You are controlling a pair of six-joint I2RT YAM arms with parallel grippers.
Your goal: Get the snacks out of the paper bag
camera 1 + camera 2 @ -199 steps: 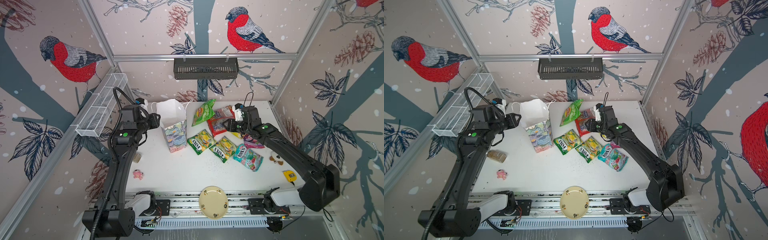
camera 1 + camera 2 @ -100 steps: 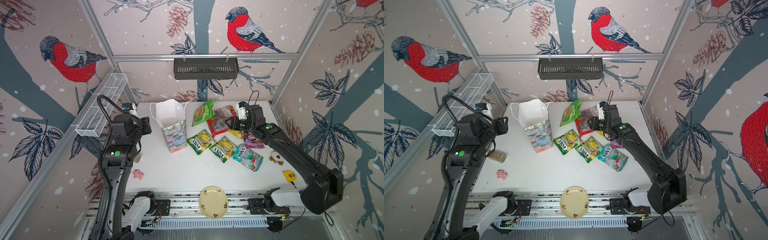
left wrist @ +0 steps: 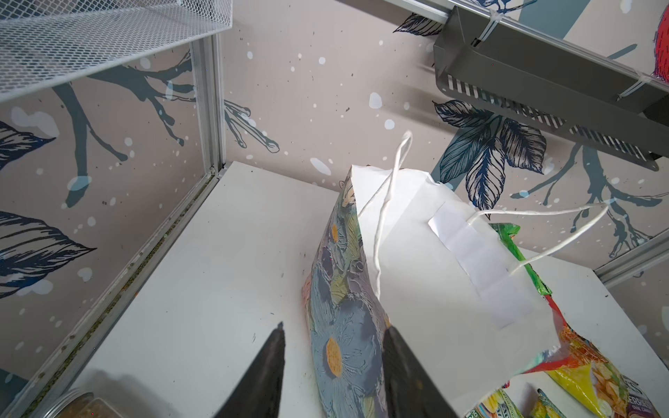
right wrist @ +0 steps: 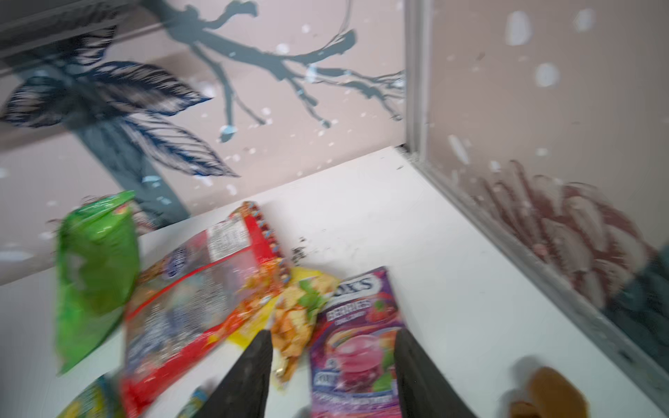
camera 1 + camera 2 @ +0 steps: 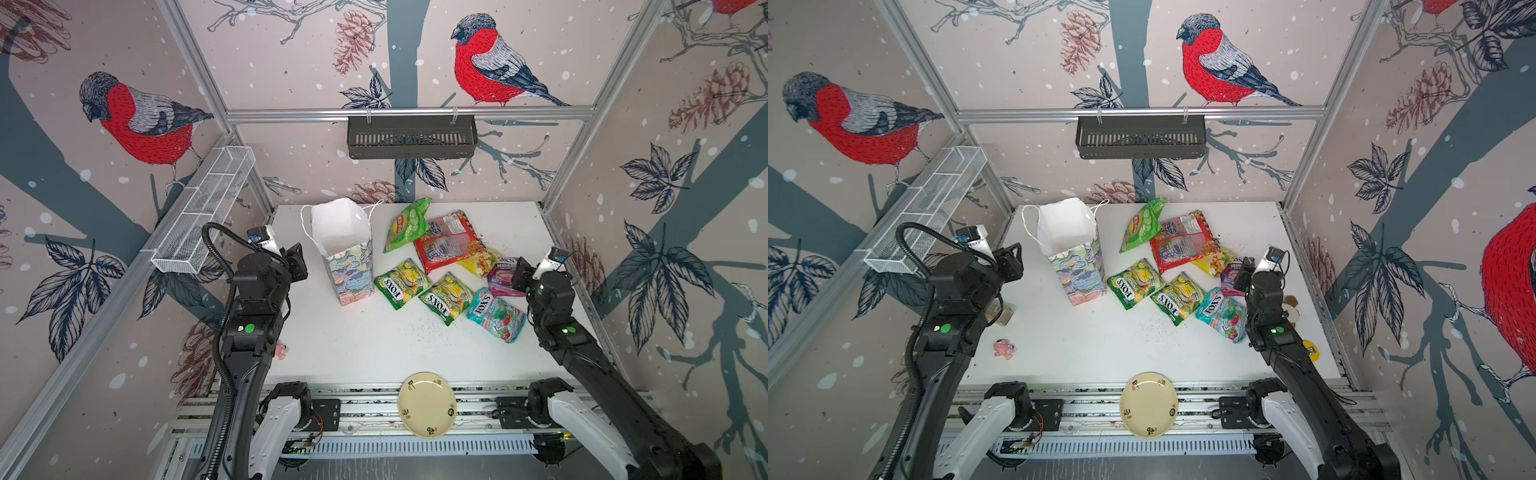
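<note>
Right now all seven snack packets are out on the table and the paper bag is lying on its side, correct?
One thing is off: the paper bag stands upright with its mouth open, not on its side; both top views show it. All seven snacks do lie out on the table beside it.

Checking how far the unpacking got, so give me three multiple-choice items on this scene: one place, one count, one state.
1. The purple packet lies: A) inside the paper bag; B) on the table by the right gripper; C) lifted in the air.
2. Green FOX'S packets on the table: A) one; B) two; C) four.
3. The paper bag is: A) upright; B) lying flat; C) crushed.
B: it rests on the white top below open jaws. B: two lie side by side. A: it stands, mouth up.
</note>
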